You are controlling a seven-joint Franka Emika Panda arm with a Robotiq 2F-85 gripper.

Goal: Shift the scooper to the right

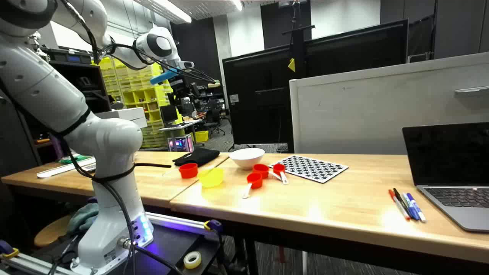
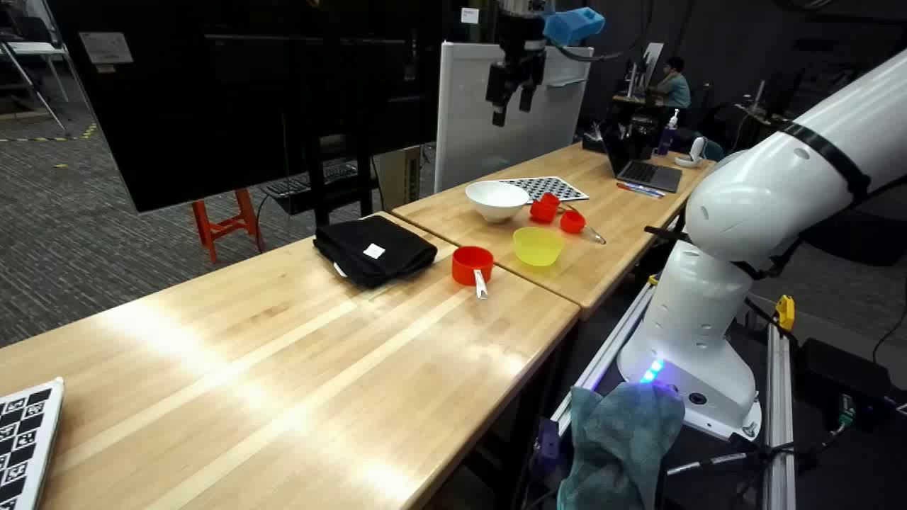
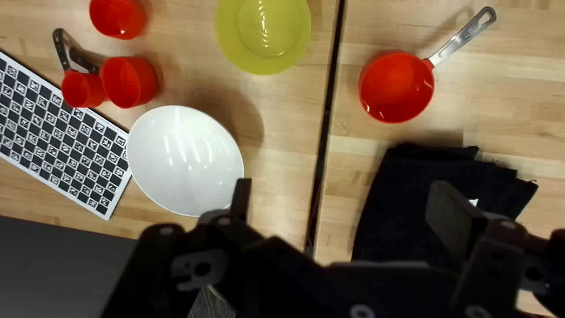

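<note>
Presumably the lone red scoop (image 3: 396, 88) is mine to move: it lies on the worktop (image 2: 283, 354) just beside the black cloth (image 3: 406, 194), well below my jaws, which stand wide apart, empty. In the wrist view it sits ahead of my fingertips (image 3: 448, 216), handle (image 3: 459, 40) slanting away up and right. One tip hides some cloth; the yellow bowl (image 3: 265, 66) is cut off.

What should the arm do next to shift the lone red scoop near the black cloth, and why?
Probably lower the gripper toward that red scoop: the gripper hangs open and empty, well above the tabletop, and nothing covers the scoop.
</note>
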